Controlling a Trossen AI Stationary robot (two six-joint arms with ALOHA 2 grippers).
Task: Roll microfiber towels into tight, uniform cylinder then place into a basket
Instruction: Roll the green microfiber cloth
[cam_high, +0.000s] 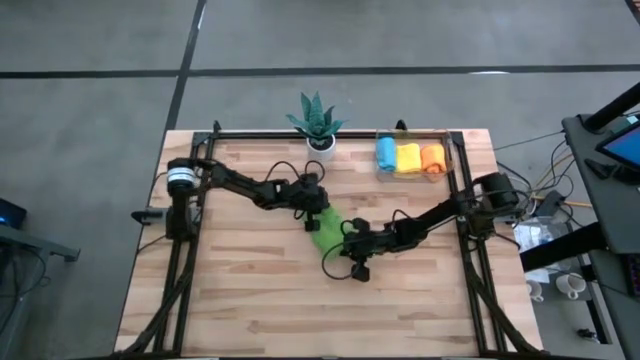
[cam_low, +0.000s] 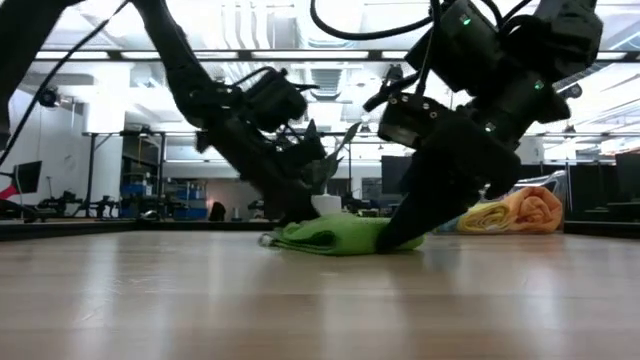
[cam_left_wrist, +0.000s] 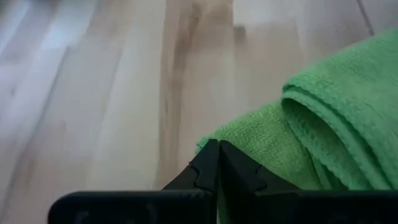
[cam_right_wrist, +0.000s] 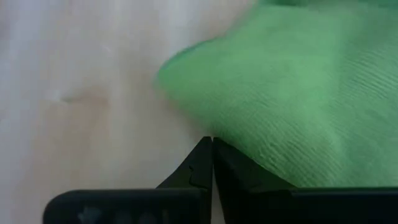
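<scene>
Broadly, the wooden table (cam_high: 250, 300) carried everything, and most of its near half lay bare, which left the arms room to work at the middle. At about one o'clock on the tabletop, against the far rail, sat the clear basket (cam_high: 447, 152); three rolled towels, blue (cam_high: 385, 154), yellow (cam_high: 408, 157) and orange (cam_high: 431, 158), lay side by side inside it, packed parallel so that each kept its cylinder shape. At twelve o'clock stood a potted plant (cam_high: 318, 122), clear of the working area.

Near the centre lay the green towel (cam_high: 327, 231), only partly rolled: a thick fold ran along one side while a flatter layer spread beneath it, so it did not look like a tight cylinder yet.

The left gripper (cam_high: 312, 203) came in from nine o'clock and sat at the towel's far end, its fingers (cam_left_wrist: 211, 165) clenched together on the cloth's edge. The right gripper (cam_high: 352, 243) reached in from three o'clock to the towel's near end, its fingers (cam_right_wrist: 208, 162) likewise pressed shut on the cloth's edge. With one closed tip at each end, the pair seemed set to move and turn the cloth they pinched, keeping both ends level so the roll would stay even.
</scene>
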